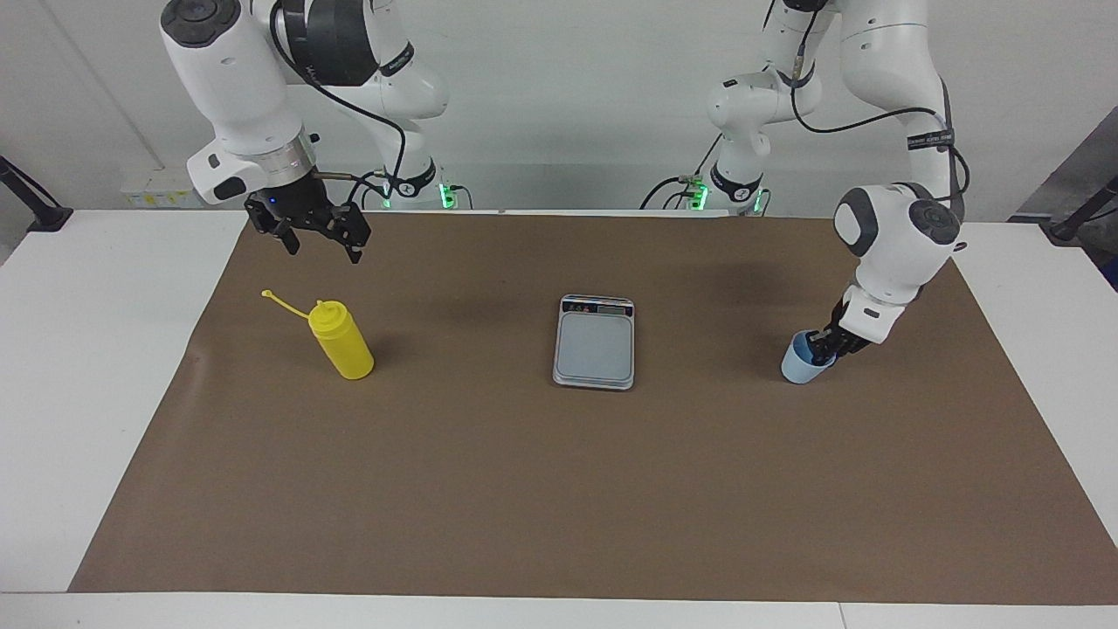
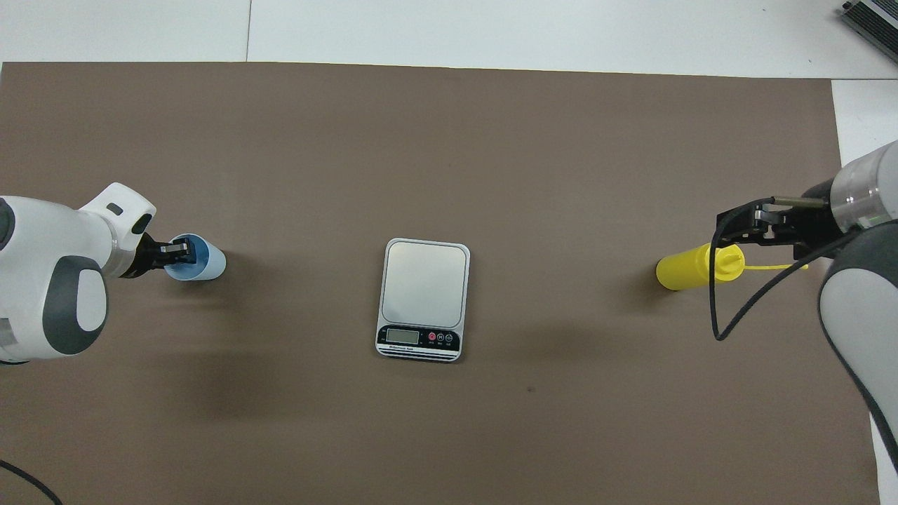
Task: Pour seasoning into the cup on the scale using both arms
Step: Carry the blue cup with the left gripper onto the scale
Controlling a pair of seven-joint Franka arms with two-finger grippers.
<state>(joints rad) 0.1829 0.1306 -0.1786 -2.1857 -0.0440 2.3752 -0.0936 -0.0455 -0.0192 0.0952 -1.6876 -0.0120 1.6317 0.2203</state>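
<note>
The yellow seasoning bottle (image 1: 345, 347) stands upright on the brown mat (image 1: 559, 489), mid-left of the facing view and far right in the overhead view (image 2: 691, 269). Its cap strap (image 1: 284, 303) sticks out sideways from the nozzle, cap hanging off the end. Nothing touches the bottle.

The scale (image 1: 594, 342) lies flat at the centre of both views, display strip on the edge toward the robots – top edge in the facing view, bottom edge in the overhead view (image 2: 423, 300). Its platform is bare. Bottle and cup sit well apart from it, one toward each end of the mat.

The pale blue cup (image 1: 802, 360) stands on the mat at mid-right of the facing view, mid-left in the overhead view (image 2: 200, 259).

Left gripper (image 1: 823, 344) is down at the cup: one finger reaches inside the cup, the other runs outside the wall on the robots' side, so the pincer is closing on the cup's rim. Cup base sits on the mat. In the overhead view the gripper (image 2: 174, 252) comes in from the left edge.

Right gripper (image 1: 319, 234) hangs in the air at upper left of the facing view, above the bottle and clear of it – pincer spread wide, holding nothing. In the overhead view it (image 2: 736, 228) sits over the bottle's nozzle end.

White tabletop (image 1: 96, 367) shows round the mat.
</note>
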